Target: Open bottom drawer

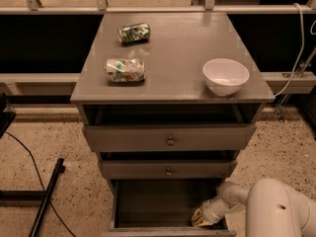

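The grey cabinet has three stacked drawers. The bottom drawer (148,204) is pulled well out, and its plain grey inside shows; its front panel lies at the picture's lower edge. My gripper (200,218) reaches down into the drawer's front right corner, close behind the front panel. The white arm (276,209) comes in from the lower right. The middle drawer (168,170) and the top drawer (170,138) each stand slightly out, with small brassy knobs.
On the cabinet top (168,43) lie a crushed can (134,32) at the back, another crushed can (125,70) at the left and a white bowl (225,76) at the right. A black cable and bar (45,194) lie on the speckled floor at the left.
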Robot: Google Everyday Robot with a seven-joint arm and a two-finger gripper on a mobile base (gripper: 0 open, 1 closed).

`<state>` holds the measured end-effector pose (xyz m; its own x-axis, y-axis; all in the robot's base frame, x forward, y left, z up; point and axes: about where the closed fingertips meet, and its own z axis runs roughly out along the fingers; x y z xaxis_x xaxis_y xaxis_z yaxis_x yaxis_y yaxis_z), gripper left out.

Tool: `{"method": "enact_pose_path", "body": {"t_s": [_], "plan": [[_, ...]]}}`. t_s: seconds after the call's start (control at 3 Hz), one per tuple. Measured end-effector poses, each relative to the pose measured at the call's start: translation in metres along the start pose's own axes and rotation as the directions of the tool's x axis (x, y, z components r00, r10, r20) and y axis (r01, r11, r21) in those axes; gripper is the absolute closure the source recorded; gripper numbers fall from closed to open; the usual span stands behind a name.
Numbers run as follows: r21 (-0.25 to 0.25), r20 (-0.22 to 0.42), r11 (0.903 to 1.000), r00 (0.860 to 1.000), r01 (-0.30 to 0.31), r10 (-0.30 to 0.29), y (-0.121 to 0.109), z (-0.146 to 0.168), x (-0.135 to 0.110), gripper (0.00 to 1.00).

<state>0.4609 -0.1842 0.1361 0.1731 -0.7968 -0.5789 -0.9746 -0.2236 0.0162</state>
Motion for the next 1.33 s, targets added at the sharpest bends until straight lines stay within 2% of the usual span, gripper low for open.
{"method": "enact_pose_path", "body": {"t_s": [0.33, 0.67, 1.0, 1.33], "plan": [[-0.045, -0.014, 0.9986, 1.0, -0.028, 0.028, 0.027, -0.011, 0.012, 1.0], [-0.108, -0.007, 0.9927, 0.999, -0.054, 0.053, 0.064, -0.018, 0.019, 1.0], [-0.142, 0.016, 0.988, 0.998, -0.061, 0.064, 0.085, -0.018, 0.018, 1.0], [-0.109, 0.096, 0.9927, 0.993, -0.052, 0.062, 0.098, -0.026, 0.007, 1.0]]}}
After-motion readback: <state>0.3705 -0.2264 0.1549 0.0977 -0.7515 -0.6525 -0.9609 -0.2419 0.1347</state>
